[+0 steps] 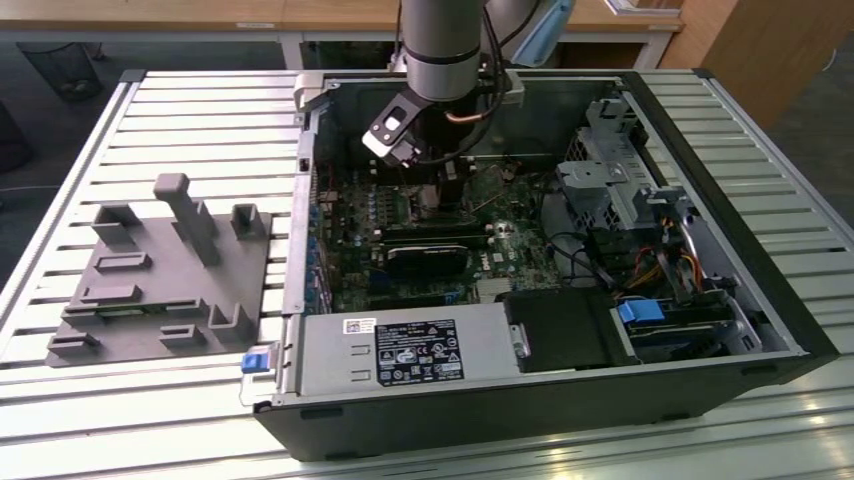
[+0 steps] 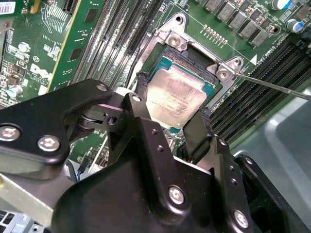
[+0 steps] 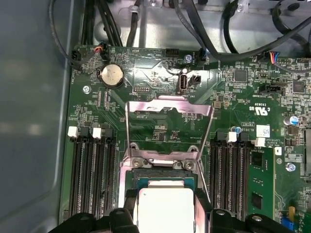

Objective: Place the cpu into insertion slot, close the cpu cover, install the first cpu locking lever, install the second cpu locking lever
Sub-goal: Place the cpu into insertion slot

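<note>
The cpu (image 2: pixel 179 91) shows its silvery top between my two black fingers (image 2: pixel 142 90), which press on two opposite edges. It sits in or just over the insertion slot (image 2: pixel 171 52), whose dark frame shows around it; I cannot tell whether it is fully seated. The cpu cover (image 3: pixel 170 108) is swung open away from the slot on its hinge. A thin locking lever (image 2: pixel 272 85) sticks out to one side. In the exterior view my gripper (image 1: pixel 445 188) reaches down into the open computer case over the green motherboard (image 1: pixel 400 215).
Long black memory slots (image 3: pixel 92 174) flank the slot on both sides. A black block (image 1: pixel 427 262) lies on the board nearer the power supply (image 1: pixel 400 352). Drive cage and cables (image 1: pixel 627 200) fill the exterior view's right. A grey fixture (image 1: pixel 160 280) stands outside the case.
</note>
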{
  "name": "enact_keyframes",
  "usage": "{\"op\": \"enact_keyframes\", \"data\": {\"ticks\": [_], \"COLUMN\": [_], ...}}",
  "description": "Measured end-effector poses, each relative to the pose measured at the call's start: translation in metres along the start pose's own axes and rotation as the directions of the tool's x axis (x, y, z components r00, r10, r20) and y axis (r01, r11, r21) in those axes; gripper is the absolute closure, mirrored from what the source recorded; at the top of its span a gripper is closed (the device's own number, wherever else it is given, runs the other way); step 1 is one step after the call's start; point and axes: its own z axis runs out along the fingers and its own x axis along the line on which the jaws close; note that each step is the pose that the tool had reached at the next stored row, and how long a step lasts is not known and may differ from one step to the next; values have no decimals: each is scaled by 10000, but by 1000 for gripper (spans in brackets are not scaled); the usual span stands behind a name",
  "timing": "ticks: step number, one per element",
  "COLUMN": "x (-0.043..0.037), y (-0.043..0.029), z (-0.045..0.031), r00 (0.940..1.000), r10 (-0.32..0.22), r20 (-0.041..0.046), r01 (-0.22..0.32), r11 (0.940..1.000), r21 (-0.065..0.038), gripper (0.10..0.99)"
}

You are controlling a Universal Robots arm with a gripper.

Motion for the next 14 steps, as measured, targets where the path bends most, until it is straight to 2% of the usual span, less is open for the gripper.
{"op": "enact_keyframes", "data": {"ticks": [14], "x": [5], "y": [-12], "z": [100], "r00": [10000], "r10": [85], "r20": [7], "r01": [-85], "r11": [10000], "r21": [9], "gripper": [545]}}
